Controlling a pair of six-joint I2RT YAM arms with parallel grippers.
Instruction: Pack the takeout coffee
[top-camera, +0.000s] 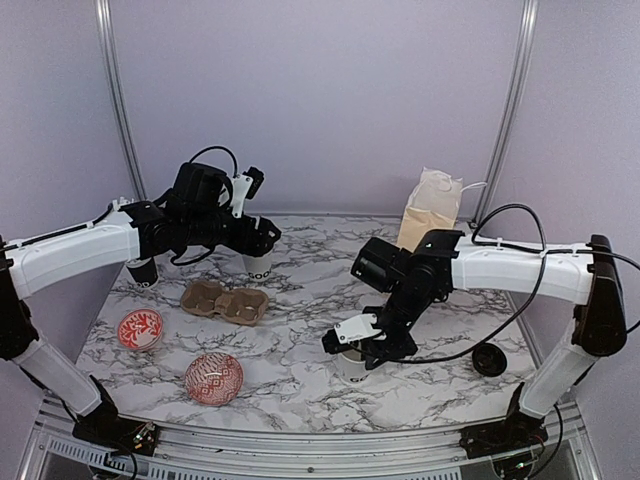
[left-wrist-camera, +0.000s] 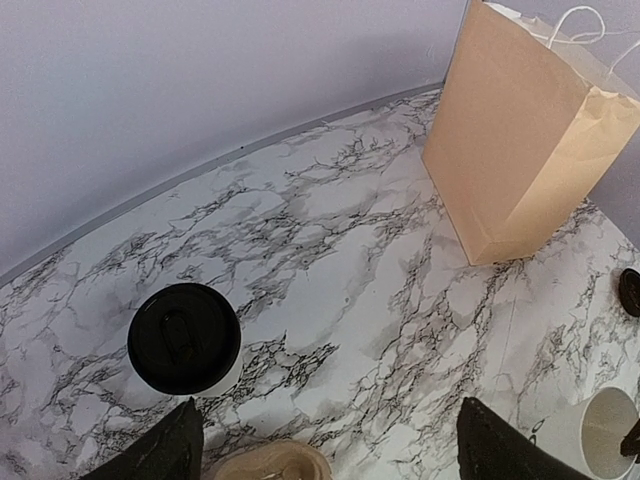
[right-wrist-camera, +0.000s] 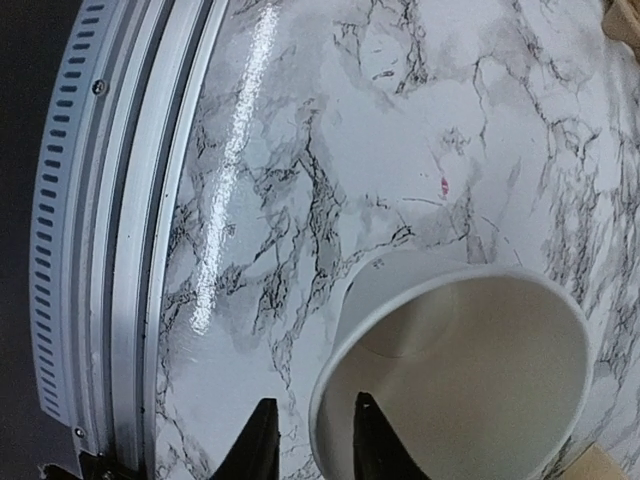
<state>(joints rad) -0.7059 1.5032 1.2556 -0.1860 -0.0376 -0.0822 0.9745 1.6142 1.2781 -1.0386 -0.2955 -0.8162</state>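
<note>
Open cup (right-wrist-camera: 470, 380): I see white paper, lidless and empty, upright near the front rail on the right.
Lidded cup (left-wrist-camera: 183, 338): white with "GOOD" lettering under a black lid, back left, just behind the carrier (top-camera: 225, 300).
Carrier: brown pulp, both wells empty.
Loose lid (top-camera: 489, 360): black, flat on the table (top-camera: 300, 340), right of the open cup.
Right gripper (right-wrist-camera: 315, 400): straddles the open cup's rim, one finger inside, a gap outside; not clamped.
Left gripper (left-wrist-camera: 330, 410): spread wide, grasping nothing, above the carrier.
Around: tan bag (left-wrist-camera: 520, 140) upright back right; two red-and-white bowls (top-camera: 140, 330) front left.
</note>
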